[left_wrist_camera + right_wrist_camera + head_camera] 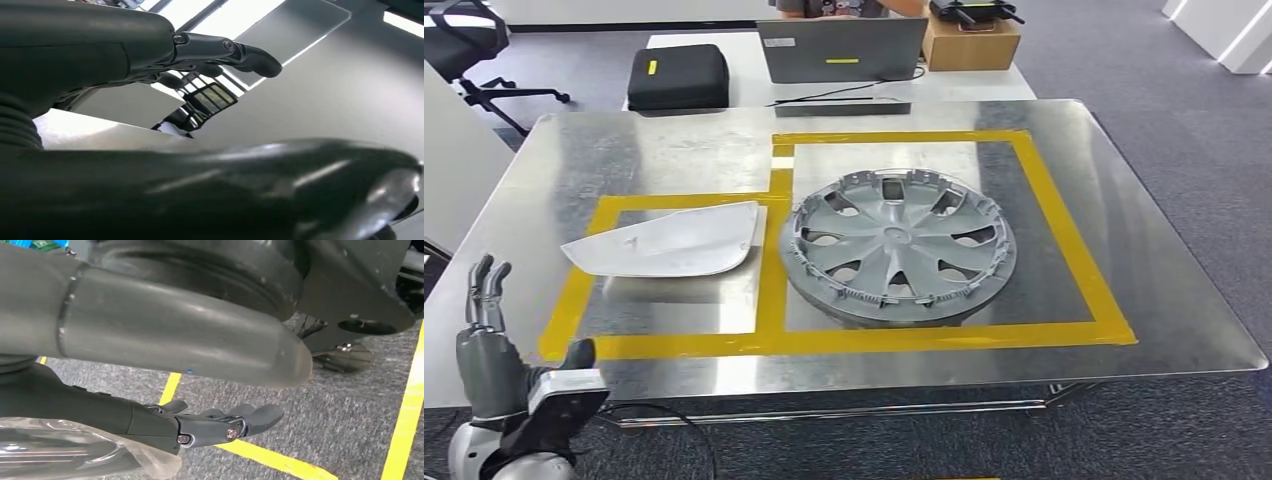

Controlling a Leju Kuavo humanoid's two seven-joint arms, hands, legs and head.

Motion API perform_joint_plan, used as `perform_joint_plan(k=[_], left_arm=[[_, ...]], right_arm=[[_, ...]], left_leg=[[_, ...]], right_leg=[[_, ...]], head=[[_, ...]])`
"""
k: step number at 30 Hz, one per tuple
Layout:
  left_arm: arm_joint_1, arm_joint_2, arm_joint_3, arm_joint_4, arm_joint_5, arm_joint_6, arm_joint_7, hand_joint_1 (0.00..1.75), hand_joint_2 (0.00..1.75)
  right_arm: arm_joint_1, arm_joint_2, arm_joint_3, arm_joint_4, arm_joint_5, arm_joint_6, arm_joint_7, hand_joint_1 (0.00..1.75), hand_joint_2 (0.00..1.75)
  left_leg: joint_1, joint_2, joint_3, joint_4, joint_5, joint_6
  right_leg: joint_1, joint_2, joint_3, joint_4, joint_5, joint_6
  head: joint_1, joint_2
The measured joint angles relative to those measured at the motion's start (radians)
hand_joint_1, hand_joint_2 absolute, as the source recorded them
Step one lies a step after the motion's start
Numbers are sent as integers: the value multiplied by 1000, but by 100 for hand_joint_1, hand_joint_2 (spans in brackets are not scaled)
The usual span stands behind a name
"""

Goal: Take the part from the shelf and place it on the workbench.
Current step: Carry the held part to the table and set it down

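in the head view, a shiny metal workbench (1124,260) carries yellow tape (1064,235) marking two adjoining boxes. a grey wheel cover (897,245) lies flat in the larger box, on the right. a pale, curved part (669,240) lies in the smaller box on the left, just beside the wheel cover without touching it, its near-left tip reaching over the tape. the left hand (486,335) is raised at the near-left corner of the bench, well apart from the part, fingers straight and pointing up, holding nothing. beyond the bench stand a black case (678,76), a laptop (842,48) and a cardboard box (970,38); an office chair (469,45) sits at far left, and a person (844,8) sits behind the laptop.

in the left wrist view, the left hand (150,45) shows a thick thumb blurred in the foreground and dark fingers (240,52) stretched out with nothing between them.

in the right wrist view, the right hand (150,420) hangs over grey carpet (350,405) crossed by yellow floor lines (270,457). its fingers (235,422) lie extended and loosely together, empty. a clear plastic wrap (75,455) lies against the hand's underside.
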Motion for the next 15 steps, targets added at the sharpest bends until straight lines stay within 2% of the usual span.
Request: perform_joint_plan(k=[2, 3, 4, 6, 7, 8, 9, 11, 12, 13, 15], left_arm=[[30, -20, 40, -26, 38, -20, -32, 0, 0], [40, -27, 55, -33, 57, -28, -34, 0, 0], [49, -35, 70, -36, 79, -34, -36, 0, 0], [67, -46, 102, -31, 129, -33, -52, 0, 0], [76, -49, 120, -26, 157, -25, -69, 0, 0], [83, -52, 137, -20, 184, -15, -88, 0, 0], [90, -55, 152, -14, 206, -6, -106, 0, 0], [100, -60, 175, -6, 231, 5, -127, 0, 0], [103, -62, 185, -4, 236, 8, -132, 0, 0], [106, -63, 193, -2, 239, 9, -135, 0, 0], [108, -64, 204, 0, 241, 10, -137, 0, 0]], right_arm=[[0, 3, -5, -1, 4, -4, 0, 0, 0], [0, 4, -8, -1, 6, -6, 0, 0, 0], [-1, 5, -10, -1, 8, -7, 0, 0, 0], [-1, 6, -15, -1, 16, -9, 0, 0, 0], [0, 7, -17, -1, 22, -10, 2, 0, 0], [1, 7, -18, -1, 27, -12, 3, 0, 0], [2, 7, -18, -1, 33, -13, 5, 0, 0], [1, 8, -18, -2, 38, -14, 6, 0, 0], [-1, 10, -18, -3, 40, -14, 6, 0, 0], [-3, 12, -18, -3, 41, -15, 6, 0, 0], [-6, 15, -19, -4, 41, -15, 7, 0, 0]], left_leg=[[5, 1, 8, -15, 10, 8], [9, 2, 11, -24, 16, 13], [12, 3, 14, -31, 20, 16], [13, 6, 12, -32, 23, 18], [13, 7, 11, -32, 23, 17], [14, 8, 11, -32, 24, 15], [16, 8, 10, -31, 25, 13], [19, 7, 10, -28, 27, 4], [19, 6, 8, -26, 28, -3], [18, 4, 7, -22, 30, -10], [16, 2, 4, -19, 35, -24]], right_leg=[[-1, -1, -1, 7, -11, 6], [-1, -1, -11, 30, -29, 9], [-1, -1, -30, 74, -59, 12], [-4, -2, -86, 204, -124, 19], [-6, -2, -108, 256, -140, 22], [-8, -3, -114, 275, -136, 25], [-11, -4, -100, 251, -113, 28], [-18, -7, -25, 113, -49, 35], [-18, -5, 12, 50, -26, 33], [-18, -3, 34, 10, -17, 29], [-14, 3, 35, -2, -15, 13]], head=[[1, 0], [3, 0], [5, 0], [9, 0], [9, 0], [9, 0], [9, 0], [10, 0], [10, 0], [10, 0], [10, 0]])
